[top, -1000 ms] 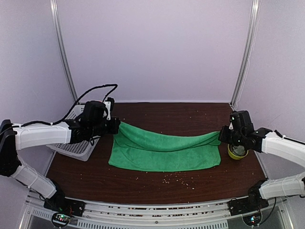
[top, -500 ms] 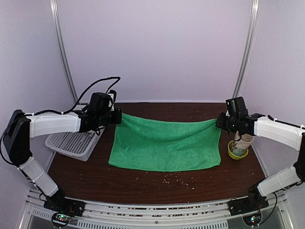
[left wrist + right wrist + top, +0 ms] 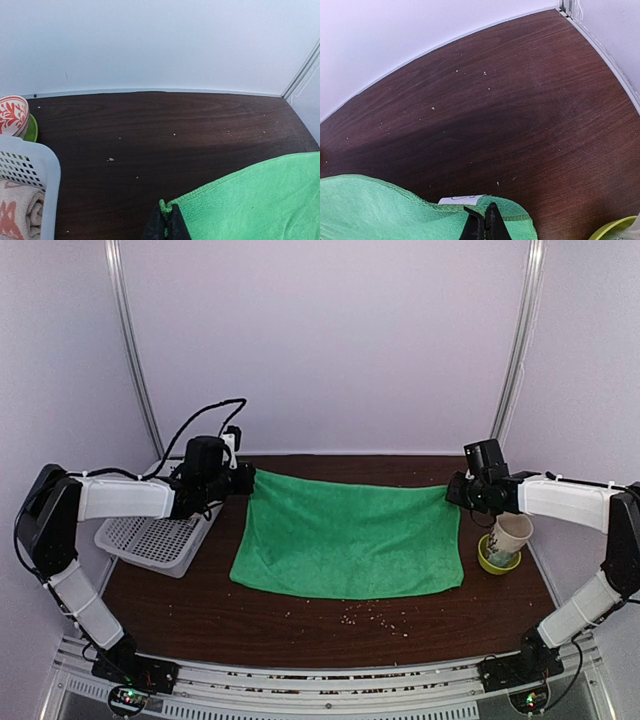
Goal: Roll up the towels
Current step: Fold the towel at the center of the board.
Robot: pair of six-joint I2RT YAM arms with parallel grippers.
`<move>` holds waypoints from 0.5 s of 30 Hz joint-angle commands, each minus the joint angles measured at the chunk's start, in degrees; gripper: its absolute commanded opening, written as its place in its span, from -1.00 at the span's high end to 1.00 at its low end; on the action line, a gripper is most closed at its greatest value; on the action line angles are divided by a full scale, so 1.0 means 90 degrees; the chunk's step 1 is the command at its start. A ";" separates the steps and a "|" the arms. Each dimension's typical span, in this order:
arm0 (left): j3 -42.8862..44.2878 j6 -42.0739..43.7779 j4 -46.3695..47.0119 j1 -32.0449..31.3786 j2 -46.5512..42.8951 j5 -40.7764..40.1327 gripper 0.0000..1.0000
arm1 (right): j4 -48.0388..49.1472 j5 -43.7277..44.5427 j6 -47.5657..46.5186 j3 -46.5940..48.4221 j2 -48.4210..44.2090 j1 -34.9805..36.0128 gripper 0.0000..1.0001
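The left gripper (image 3: 165, 226) at 10 o'clock and the right gripper (image 3: 480, 223) at 2 o'clock each pinched 1 far corner of the large plain bright green cloth towel (image 3: 350, 538), spread mid-way across the dark wooden table (image 3: 300, 625), probably to pull it smooth for rolling.

Robot lab booth: plain pale walls (image 3: 330, 340), silver metal poles (image 3: 131, 345), dark brown wooden table (image 3: 300, 625), white robot arms (image 3: 120, 498).
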 commanded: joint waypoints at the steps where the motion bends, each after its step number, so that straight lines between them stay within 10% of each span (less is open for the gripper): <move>1: -0.0713 0.0128 0.1889 0.0042 -0.0054 0.0640 1.00 | 0.0447 -0.0125 -0.0075 -0.0063 -0.0066 -0.0046 1.00; 15: -0.2126 -0.0048 0.3605 0.0039 -0.0143 0.0965 1.00 | 0.0612 -0.0152 -0.0052 -0.0917 -0.0604 -0.0047 1.00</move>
